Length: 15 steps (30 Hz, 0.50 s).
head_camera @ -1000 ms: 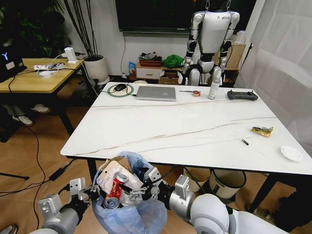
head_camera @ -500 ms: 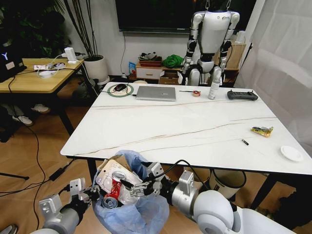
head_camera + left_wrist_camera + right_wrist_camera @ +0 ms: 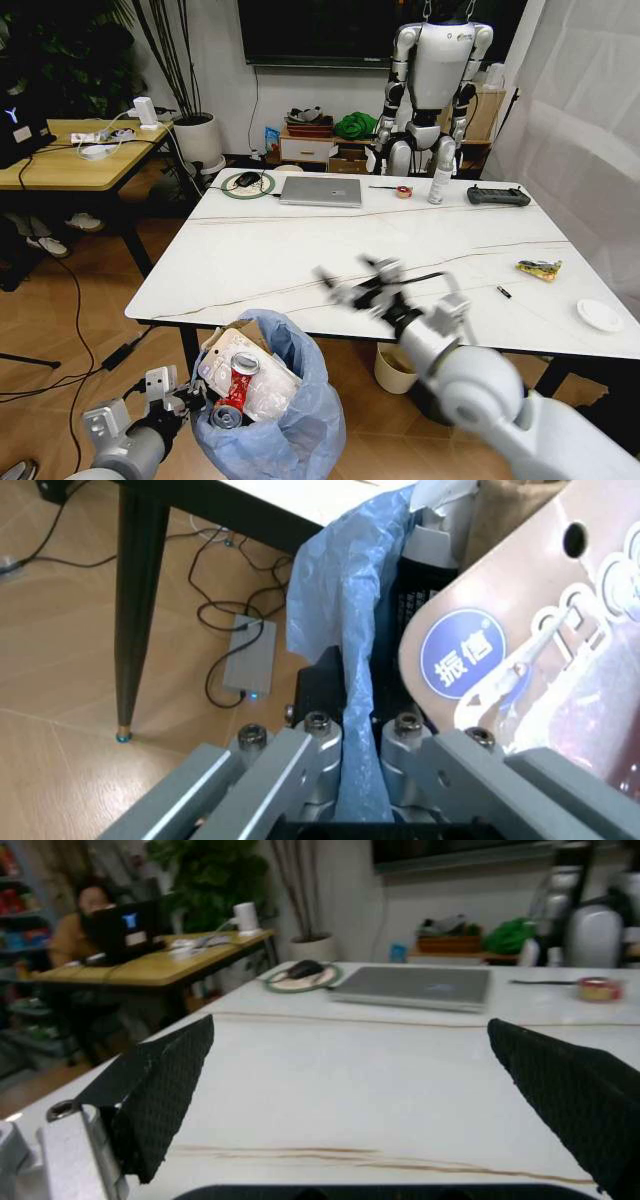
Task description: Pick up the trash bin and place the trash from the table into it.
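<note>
The trash bin (image 3: 268,415), lined with a crinkled light-blue bag, hangs below the table's front left edge. It holds a crushed red can (image 3: 238,385), plastic packaging (image 3: 250,368) and cardboard. My left gripper (image 3: 183,400) is shut on the bag's rim; in the left wrist view its fingers (image 3: 312,731) pinch the blue bag (image 3: 340,615) beside the packaging (image 3: 470,649). My right gripper (image 3: 360,283) hovers open and empty over the front of the marble table (image 3: 300,250), its black pads (image 3: 160,1087) wide apart. A yellow-green snack wrapper (image 3: 538,268) lies at the table's right.
A small black item (image 3: 503,292) and a white disc (image 3: 598,314) lie near the wrapper. At the far edge are a silver laptop (image 3: 320,191), mouse on a round pad (image 3: 247,181), spray bottle (image 3: 438,184) and controller (image 3: 497,195). A cream bin (image 3: 393,370) stands under the table.
My right gripper has left the bin's mouth, rising up and to the right over the table's front edge. The bin and left gripper have stayed in place.
</note>
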Tool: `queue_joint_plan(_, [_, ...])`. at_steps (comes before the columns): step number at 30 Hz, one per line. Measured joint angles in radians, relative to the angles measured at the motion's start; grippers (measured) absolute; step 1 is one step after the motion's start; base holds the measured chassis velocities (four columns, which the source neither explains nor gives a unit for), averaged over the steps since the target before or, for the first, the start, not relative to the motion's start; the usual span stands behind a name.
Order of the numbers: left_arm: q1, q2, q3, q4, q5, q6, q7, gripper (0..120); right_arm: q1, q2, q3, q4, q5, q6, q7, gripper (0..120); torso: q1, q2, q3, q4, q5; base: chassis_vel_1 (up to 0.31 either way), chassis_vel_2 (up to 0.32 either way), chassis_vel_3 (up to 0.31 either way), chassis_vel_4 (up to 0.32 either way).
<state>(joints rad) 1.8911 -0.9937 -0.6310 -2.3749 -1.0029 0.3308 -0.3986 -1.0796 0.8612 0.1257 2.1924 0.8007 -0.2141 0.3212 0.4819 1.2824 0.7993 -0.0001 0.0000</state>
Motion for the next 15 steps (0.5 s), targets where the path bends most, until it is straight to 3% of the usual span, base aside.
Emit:
queue_joint_plan(2, [0.02, -0.012, -0.001, -0.005, 0.022, -0.007, 0.009, 0, -0.051, 0.018, 0.05, -0.018, -0.03, 0.011, 0.019, 100, 0.0, 0.0, 0.0, 0.0009, 0.0006, 0.0, 0.0, 0.0, 0.0])
queue_joint_plan(7, [0.033, -0.004, -0.003, -0.008, 0.033, -0.016, 0.016, 0, -0.22, 0.058, 0.189, -0.035, -0.086, 0.047, 0.029, 100, 0.0, 0.0, 0.0, 0.0004, 0.0002, 0.0, 0.0, 0.0, 0.0])
queue_joint_plan(11, [0.034, 0.011, -0.004, -0.016, 0.043, -0.022, 0.022, 0, -0.401, 0.109, 0.34, -0.054, -0.17, 0.135, -0.04, 100, 0.0, 0.0, 0.0, 0.0001, 0.0002, 0.0, 0.0, 0.0, 0.0])
queue_joint_plan(15, [0.032, 0.015, 0.002, -0.02, 0.061, -0.023, 0.023, 0, -0.491, 0.165, 0.41, -0.06, -0.243, 0.158, -0.066, 100, 0.0, 0.0, 0.0, 0.0001, 0.0002, 0.0, 0.0, 0.0, 0.0])
